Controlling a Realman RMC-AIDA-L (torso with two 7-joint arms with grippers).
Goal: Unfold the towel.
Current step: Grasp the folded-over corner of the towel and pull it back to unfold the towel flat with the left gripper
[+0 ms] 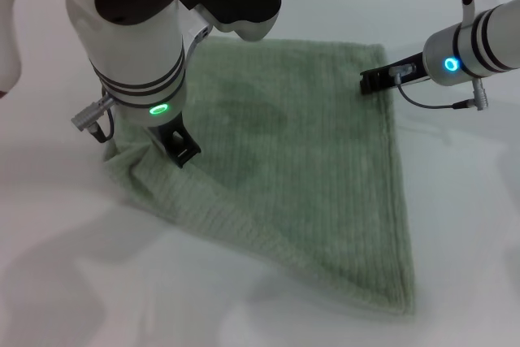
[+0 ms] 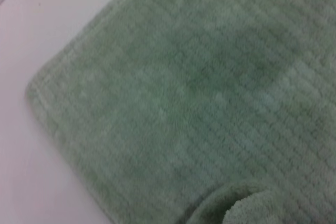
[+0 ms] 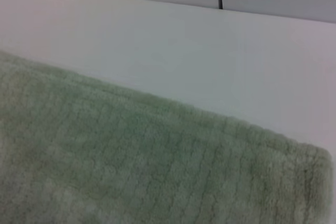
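The towel point(image 1: 301, 168) lay on the white table point(image 1: 455, 225), sage-green ribbed terry, spread in a rough triangle: wide across the far side, one long straight edge down my right side, narrowing to a near corner at my front right. Its left side was bunched and rumpled.

My left gripper point(image 1: 180, 147) was above the table at that bunched left part, black fingers point(image 1: 185, 150) pointing into the cloth. They looked close together with cloth gathered around them, but I could not tell if they were clamped on it. The left wrist view was filled with towel, a rounded corner against the table and a raised fold at the edge of view.

My right gripper point(image 1: 375, 80) was at the far right corner of the towel, low and pointing steeply down at the hem. Whether it was apart or together I could not tell. The right wrist view showed the towel's hemmed edge and corner on the table.
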